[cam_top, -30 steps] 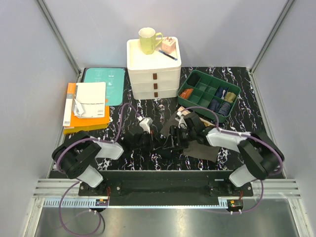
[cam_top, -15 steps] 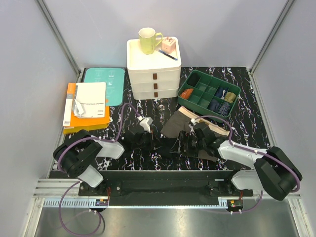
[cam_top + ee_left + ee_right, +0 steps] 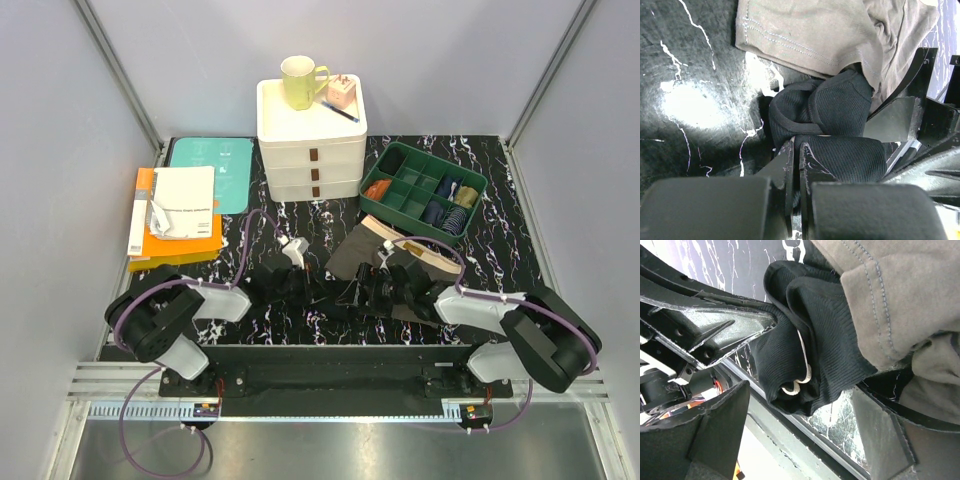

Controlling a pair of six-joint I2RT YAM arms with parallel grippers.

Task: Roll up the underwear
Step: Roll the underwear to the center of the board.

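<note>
Change: the right gripper (image 3: pixel 800 395) now stands wide, its jaws on either side of the black underwear (image 3: pixel 805 340) and seemingly clear of it. A second back the jaws sit closer together and the gripper sits further from the table's near edge. This reads as a coming grasp. The black pair is only loosely folded with its beige waistband tucked inside, so its roll looks still under way.

The left gripper (image 3: pixel 795 150) is closed narrow with its tips pushed against the bundle (whether a fold is pinched, cannot tell). It is likely steadying the roll. The bundle lies at the middle of the table's (image 3: pixel 330 215) near edge. The olive-brown underwear (image 3: pixel 810 30) lies loose just behind it, overlapping it and not rolled, so the task is less than half done.

Counts:
- Two underwear, one partly rolled and one flat.
- Two grippers.
- One green tray (image 3: pixel 440 163) near the far right corner, sock bundles inside too small to count.
- One drawer unit (image 3: pixel 310 160) with three drawers.
- One mug (image 3: pixel 300 80).
</note>
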